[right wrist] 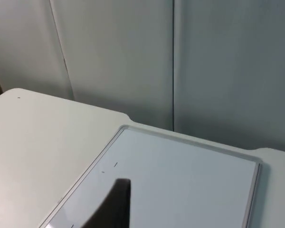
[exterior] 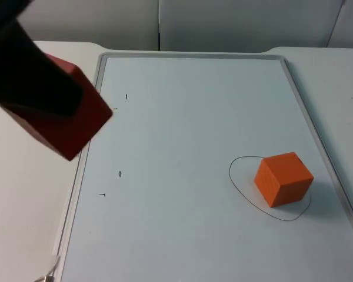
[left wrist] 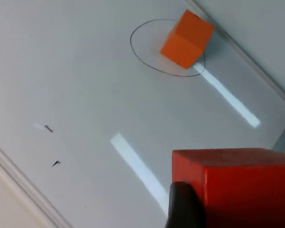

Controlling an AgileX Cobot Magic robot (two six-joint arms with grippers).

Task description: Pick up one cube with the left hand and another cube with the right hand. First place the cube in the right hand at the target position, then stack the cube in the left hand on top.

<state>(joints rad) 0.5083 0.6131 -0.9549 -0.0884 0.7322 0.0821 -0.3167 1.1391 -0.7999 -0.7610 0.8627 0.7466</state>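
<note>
A red cube hangs above the whiteboard's left edge with my left gripper shut on it; in the left wrist view the red cube sits right beside a black fingertip. An orange cube rests on the whiteboard at the right, partly inside a hand-drawn oval. The left wrist view has the orange cube on the oval, well away from the held cube. My right gripper is held high, facing the board's far end and the grey wall.
The whiteboard has a raised metal frame all around. Small black marks dot its left part. White table lies to either side, and the grey partition wall stands behind.
</note>
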